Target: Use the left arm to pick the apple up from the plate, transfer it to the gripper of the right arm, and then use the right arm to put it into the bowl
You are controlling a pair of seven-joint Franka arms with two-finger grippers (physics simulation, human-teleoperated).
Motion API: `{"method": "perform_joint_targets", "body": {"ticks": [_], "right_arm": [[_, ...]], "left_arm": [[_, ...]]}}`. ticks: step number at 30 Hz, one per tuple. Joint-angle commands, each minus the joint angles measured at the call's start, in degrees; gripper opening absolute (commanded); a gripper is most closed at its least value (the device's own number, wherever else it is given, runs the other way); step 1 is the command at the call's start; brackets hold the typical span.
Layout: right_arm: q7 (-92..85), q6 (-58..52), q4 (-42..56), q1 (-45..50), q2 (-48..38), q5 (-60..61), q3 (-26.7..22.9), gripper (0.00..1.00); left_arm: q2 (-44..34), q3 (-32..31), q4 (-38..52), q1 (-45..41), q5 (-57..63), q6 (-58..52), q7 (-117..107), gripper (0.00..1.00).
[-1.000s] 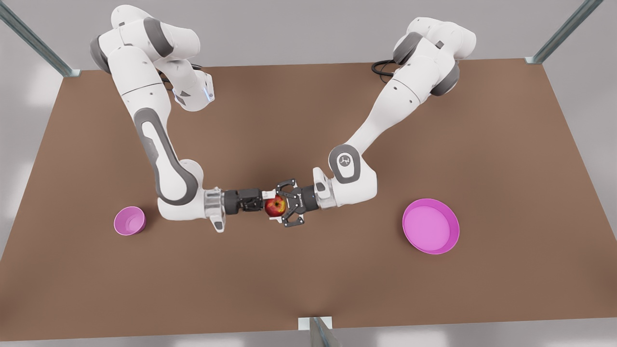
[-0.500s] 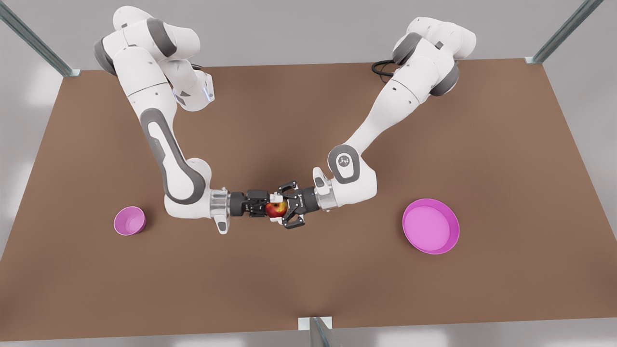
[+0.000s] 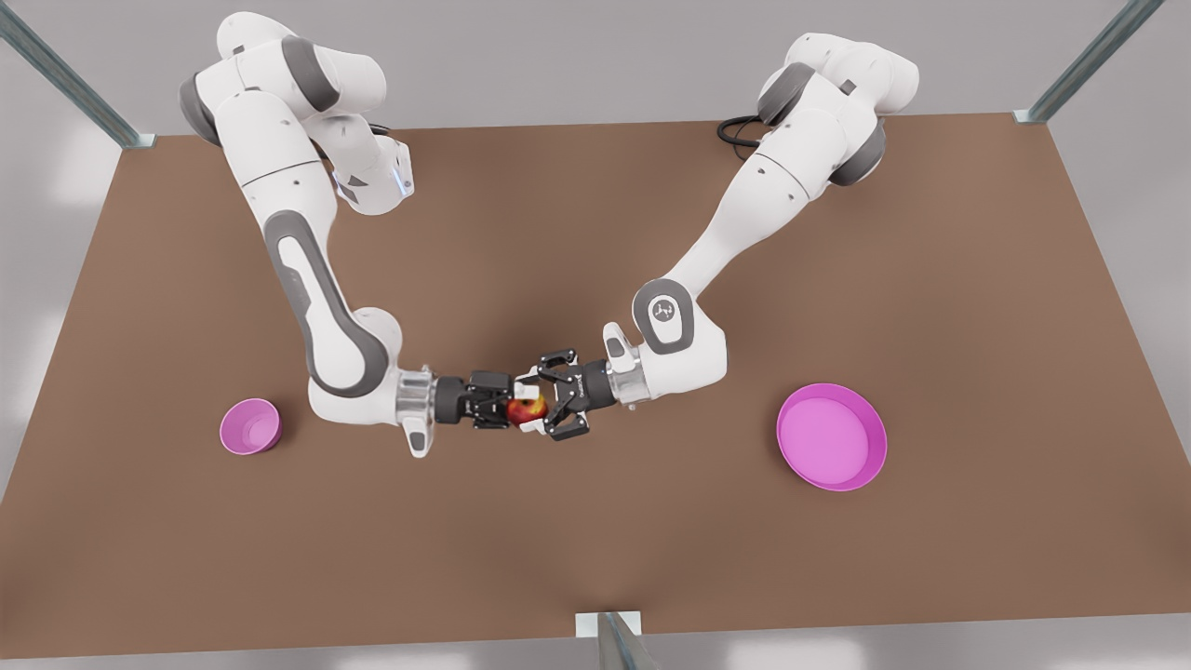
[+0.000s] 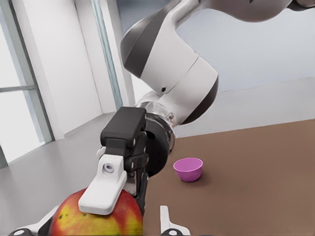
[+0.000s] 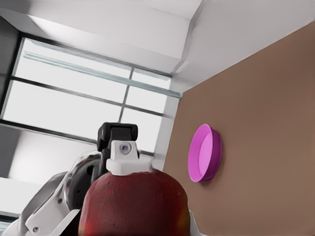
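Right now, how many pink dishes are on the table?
2: the small bowl at the front view's left, the wide plate at its right. None looks hidden.

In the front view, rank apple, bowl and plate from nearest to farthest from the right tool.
1. apple, at the right tool, facing the left tool.
2. bowl, front view's left.
3. plate, front view's right.
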Motion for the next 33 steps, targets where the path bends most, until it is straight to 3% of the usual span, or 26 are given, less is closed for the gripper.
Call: {"method": "perform_joint_targets", "body": {"ticks": [1,9,10,11,12,13,15,18,19,24,25,26,29,33], "right_arm": [[-3.5,-0.1,0.0,-0.2,-0.1,-0.8,-0.3,0.69],[-2.8,-0.7,-0.9,-4.0,-0.4,-4.4,-0.1,0.69],[-2.7,-0.8,-0.9,-4.7,-0.4,-4.4,0.0,0.69],[-2.6,-0.9,-0.9,-4.8,-0.4,-4.4,0.0,0.69],[-2.6,-0.9,-0.8,-5.7,-0.3,-4.4,0.2,0.69],[-2.5,-1.7,-0.8,-6.5,-0.3,-4.4,0.2,0.69],[-2.0,-4.5,-0.6,-8.0,-0.1,-4.5,-0.2,0.69],[0.3,-9.0,1.7,-10.9,0.6,-7.2,-0.5,0.69],[0.3,-10.5,2.4,-11.5,1.5,-7.4,-0.6,0.69],[5.3,-21.3,12.4,-18.0,8.7,-16.1,-1.2,0.69],[6.9,-25.7,17.7,-20.3,12.1,-19.1,-1.2,0.69],[6.9,-28.0,18.3,-22.2,12.7,-20.4,-1.3,0.69],[6.1,-33.8,18.5,-27.6,12.7,-26.5,-1.4,0.69],[3.7,-39.1,18.4,-32.3,12.6,-33.7,-1.4,0.69]], "left_arm": [[-0.1,0.0,0.0,0.0,0.0,-0.2,4.2,0.93],[-0.7,0.0,0.0,0.2,0.3,-0.2,0.7,0.93],[-1.3,1.2,0.0,0.1,1.0,-0.2,-6.3,0.99],[-2.6,1.8,-0.1,0.3,10.6,-0.4,-26.0,1.00],[-4.6,1.8,0.0,1.3,32.2,-3.4,-48.2,1.00],[-8.3,2.0,0.0,6.0,45.0,-18.8,-71.2,1.00],[-14.2,2.5,-0.1,15.1,73.1,-44.9,-92.5,1.00],[-20.9,2.5,-0.1,21.8,89.5,-68.3,-112.5,1.00],[-22.4,2.6,-0.1,23.2,92.5,-68.8,-116.8,1.00],[-29.3,7.5,-0.1,24.8,94.6,-67.1,-131.3,1.00],[-34.6,19.8,-5.1,18.7,86.6,-62.4,-131.0,1.00],[-40.3,24.0,-12.6,16.8,82.9,-57.8,-130.1,1.00],[-45.4,23.9,-20.3,19.6,82.0,-54.2,-122.2,1.00],[-43.2,23.9,-17.8,19.3,82.2,-55.0,-122.8,1.00]]}}
